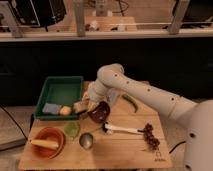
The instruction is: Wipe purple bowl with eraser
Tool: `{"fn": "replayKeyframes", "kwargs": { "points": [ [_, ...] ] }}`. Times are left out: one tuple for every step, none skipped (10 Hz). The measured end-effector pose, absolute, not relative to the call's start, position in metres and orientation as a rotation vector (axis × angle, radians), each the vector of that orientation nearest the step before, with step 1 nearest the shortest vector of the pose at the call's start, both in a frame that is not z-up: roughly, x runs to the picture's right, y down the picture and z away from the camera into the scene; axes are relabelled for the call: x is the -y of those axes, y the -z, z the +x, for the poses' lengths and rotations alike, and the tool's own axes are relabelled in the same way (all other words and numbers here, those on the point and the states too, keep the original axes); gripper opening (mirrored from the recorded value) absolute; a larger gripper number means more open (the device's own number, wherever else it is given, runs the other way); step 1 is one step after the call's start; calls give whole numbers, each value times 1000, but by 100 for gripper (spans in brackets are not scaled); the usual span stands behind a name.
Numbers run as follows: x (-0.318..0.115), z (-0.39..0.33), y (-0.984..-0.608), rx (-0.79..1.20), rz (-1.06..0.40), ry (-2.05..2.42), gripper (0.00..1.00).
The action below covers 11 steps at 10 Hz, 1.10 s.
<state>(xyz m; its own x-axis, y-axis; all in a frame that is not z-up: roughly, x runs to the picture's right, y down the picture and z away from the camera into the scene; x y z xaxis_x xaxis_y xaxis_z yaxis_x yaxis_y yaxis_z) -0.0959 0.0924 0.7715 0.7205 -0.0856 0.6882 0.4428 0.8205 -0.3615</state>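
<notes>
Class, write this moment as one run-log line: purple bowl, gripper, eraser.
purple bowl: on wooden table | gripper: high over its rim | eraser: beside gripper, hold unclear

Gripper: you see the gripper [91, 104] high over the upper-left rim of the purple bowl [101, 114], beside the green tray [62, 92]. Its tip blurs into the eraser [80, 106], so you cannot tell whether they touch.
Purple bowl: the gripper hides its upper-left rim.
Arm: the arm [145, 95] is cut off by the right edge.
Green vegetable: the arm hides the upper end of the green vegetable [131, 103].
Orange bowl: the orange bowl [35, 140] holds a yellow thing [45, 144], too blurred for you to name.
Desk: the print [159, 160] at the near right corner of the desk [120, 150] is too small to read.
</notes>
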Motion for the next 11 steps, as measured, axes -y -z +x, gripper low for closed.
{"fn": "replayKeyframes", "kwargs": {
  "points": [
    [-97,-97,-773,724,-543,286,0],
    [-101,-96,-775,730,-546,269,0],
    [-106,-97,-778,734,-551,250,0],
    [-112,-98,-783,738,-558,234,0],
    [-118,-97,-788,739,-566,217,0],
    [-123,-94,-793,730,-573,200,0],
    [-126,-91,-796,716,-580,185,0],
    [-130,-88,-798,705,-586,174,0],
    [-132,-85,-800,698,-589,166,0],
    [-134,-82,-800,689,-592,157,0],
    [-136,-78,-801,683,-594,150,0]
  ]
}}
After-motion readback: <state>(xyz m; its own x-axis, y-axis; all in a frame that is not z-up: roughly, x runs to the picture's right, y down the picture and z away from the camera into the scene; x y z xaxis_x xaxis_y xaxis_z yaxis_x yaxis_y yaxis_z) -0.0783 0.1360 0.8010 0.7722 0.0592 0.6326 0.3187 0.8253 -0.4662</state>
